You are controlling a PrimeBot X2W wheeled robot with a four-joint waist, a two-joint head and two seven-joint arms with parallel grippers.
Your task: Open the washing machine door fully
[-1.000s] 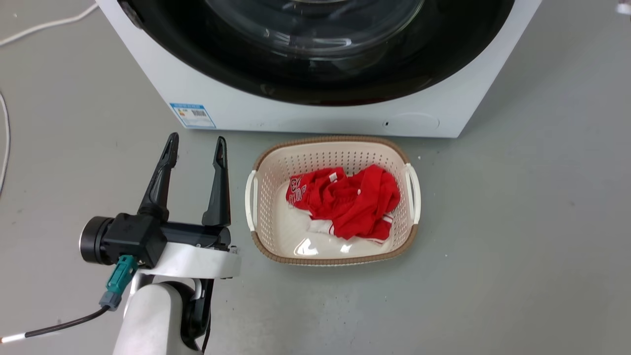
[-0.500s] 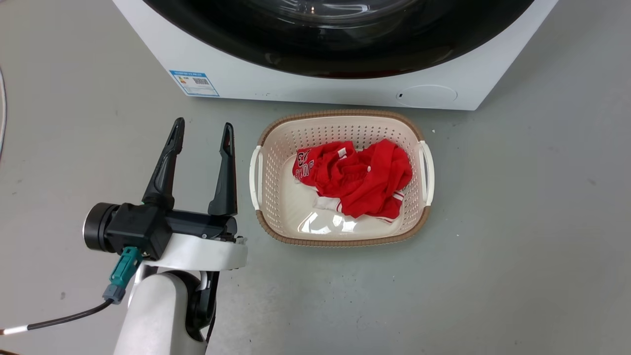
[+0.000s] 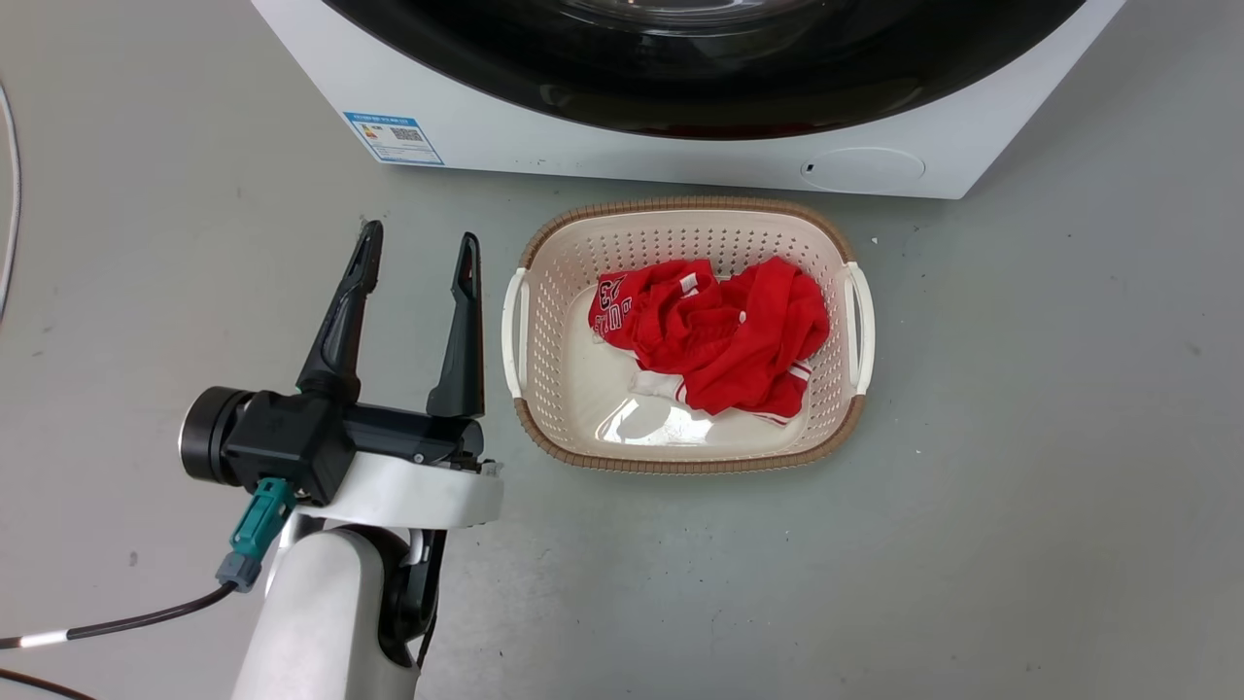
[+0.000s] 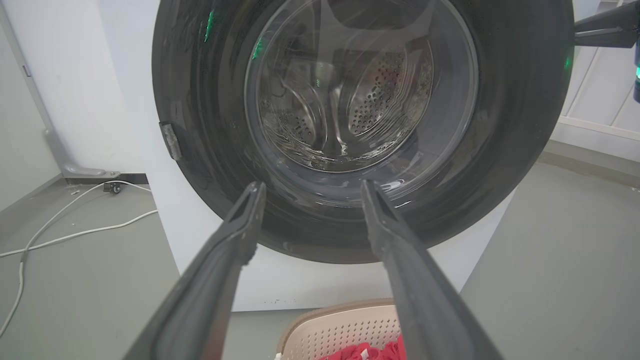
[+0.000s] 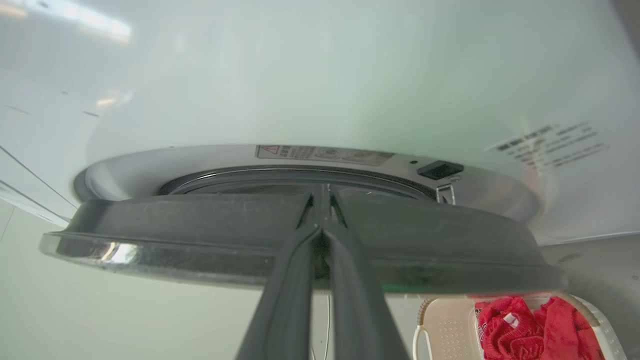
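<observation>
Heads up: the whole head view slid over the last second. That's your camera moving, not the washing machine (image 3: 583,160) or basket (image 3: 680,209). Right gripper (image 5: 320,227) is shut and empty, its tips at the inner edge of the washing machine door (image 5: 200,225), which is barely cracked off the front. Left gripper (image 3: 420,235) hangs spread and empty over the floor (image 3: 1020,437). My guess is the pull's only just started. Blue label (image 3: 394,138) and warning strip (image 5: 320,152) are too small to read.
</observation>
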